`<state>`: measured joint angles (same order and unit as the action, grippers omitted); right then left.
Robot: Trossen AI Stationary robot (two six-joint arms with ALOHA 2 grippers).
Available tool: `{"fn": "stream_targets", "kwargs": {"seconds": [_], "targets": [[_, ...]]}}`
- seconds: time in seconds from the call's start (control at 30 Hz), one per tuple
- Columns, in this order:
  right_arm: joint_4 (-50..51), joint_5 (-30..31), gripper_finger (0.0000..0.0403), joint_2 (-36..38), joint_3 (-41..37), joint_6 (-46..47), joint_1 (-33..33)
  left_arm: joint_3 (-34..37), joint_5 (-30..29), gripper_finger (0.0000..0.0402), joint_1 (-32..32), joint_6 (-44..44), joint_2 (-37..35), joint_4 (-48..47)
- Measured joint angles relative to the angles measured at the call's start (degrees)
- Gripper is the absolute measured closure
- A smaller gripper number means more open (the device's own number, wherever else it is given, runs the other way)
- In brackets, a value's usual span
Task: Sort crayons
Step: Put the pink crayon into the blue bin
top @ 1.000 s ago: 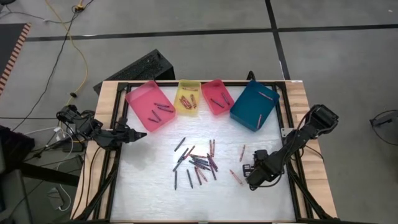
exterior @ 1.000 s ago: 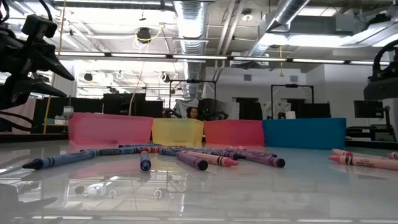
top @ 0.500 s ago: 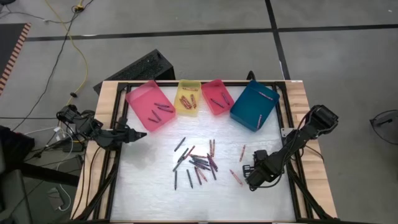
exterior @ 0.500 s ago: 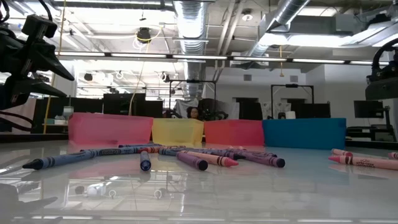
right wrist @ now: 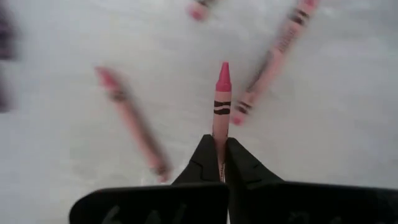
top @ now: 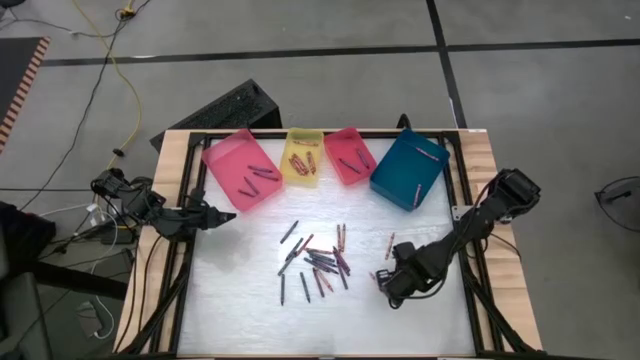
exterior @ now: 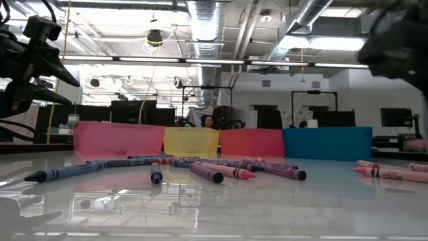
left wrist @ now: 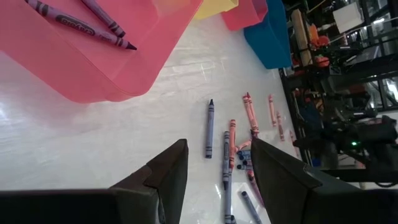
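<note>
My right gripper (right wrist: 219, 146) is shut on a pink crayon (right wrist: 221, 93) over the table's right part (top: 387, 282). Two more pink crayons (right wrist: 134, 124) lie on the table below it. A loose heap of crayons (top: 318, 262) in purple, blue, red and pink lies flat at the table's middle (exterior: 214, 171). My left gripper (top: 226, 215) waits open at the table's left, by the pink tray (top: 242, 170), with nothing between its fingers (left wrist: 217, 168). My right gripper pinches the pink crayon between its two fingers, on the paper-wrapped shaft (right wrist: 219, 127) behind the black bands. The fingers come from above, pointing down. The crayon's pointed end (right wrist: 222, 67) juts out past the fingertips, clear of the table.
Along the far edge stand a pink tray, a yellow tray (top: 302, 157), a red tray (top: 349, 155) and a blue tray (top: 410, 168), each with a few crayons inside. Two pink crayons lie to the right of the heap. The near strip of the white tabletop (top: 250, 310) is bare.
My right gripper has risen and gone toward the table's left and the crayon heap. In the low view its arm now shows blurred at the upper right. The left arm has kept still.
</note>
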<state>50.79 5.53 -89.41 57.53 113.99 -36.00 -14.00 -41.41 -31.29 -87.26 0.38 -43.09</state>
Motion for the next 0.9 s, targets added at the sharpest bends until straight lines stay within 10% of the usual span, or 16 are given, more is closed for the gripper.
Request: {"fn": "stream_targets", "kwargs": {"seconds": [0.4,0.9], "targets": [[0.02,11.04,0.0402,0.09,6.69,-22.11,13.58,0.0,0.0,0.0236,-0.02,0.04,-0.02,-0.08],[3.58,11.0,0.0402,5.35,6.89,-47.81,37.05,0.02,0.21,0.0236,-0.01,-0.33,-0.01,-1.31]]}}
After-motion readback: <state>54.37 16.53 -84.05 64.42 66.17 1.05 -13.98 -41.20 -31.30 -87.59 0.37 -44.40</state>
